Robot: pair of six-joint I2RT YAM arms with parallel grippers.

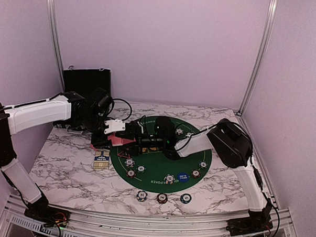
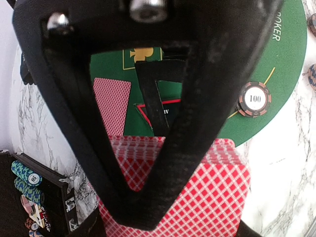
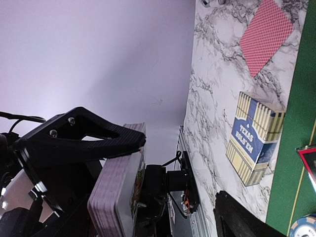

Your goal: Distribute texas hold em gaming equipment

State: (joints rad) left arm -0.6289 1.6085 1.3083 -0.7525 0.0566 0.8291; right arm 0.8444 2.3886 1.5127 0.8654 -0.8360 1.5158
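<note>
Deck of red-backed cards [image 2: 207, 197] first: held up off the tabletop [image 1: 67, 162] at the left rim of the round green mat [image 1: 161, 163], patterned back facing up toward the left wrist camera, far edge aimed in at the mat. Can't call the long axis for sure, with the near end cut off at the bottom of that view. Edge-on from the right wrist, a properly thick stack.

Clamped on that deck: the left gripper [image 1: 118, 138], one finger at each side edge, so jaws apart by the stack's width. Right gripper [image 1: 143, 141] stretched in from the other side, close by the deck. Jaws parted wide; can't tell whether touching anything.

Past the deck, a single card [image 3: 264, 37] face down on the marble, one corner right at the mat's edge. Near that, a red-rimmed black triangle [image 2: 170, 111] flat on the felt. Blue and cream "Texas Hold'em" box [image 3: 254, 140] lying on the tabletop just beside the mat. Striped chips dotted round the mat, including a "100" chip [image 2: 254, 98], plus a blue button disc [image 1: 182, 177] near the front rim and three chips [image 1: 162, 198] in a row on the marble in front. Black case [image 1: 86, 81] open at the back left, more chips racked inside.
</note>
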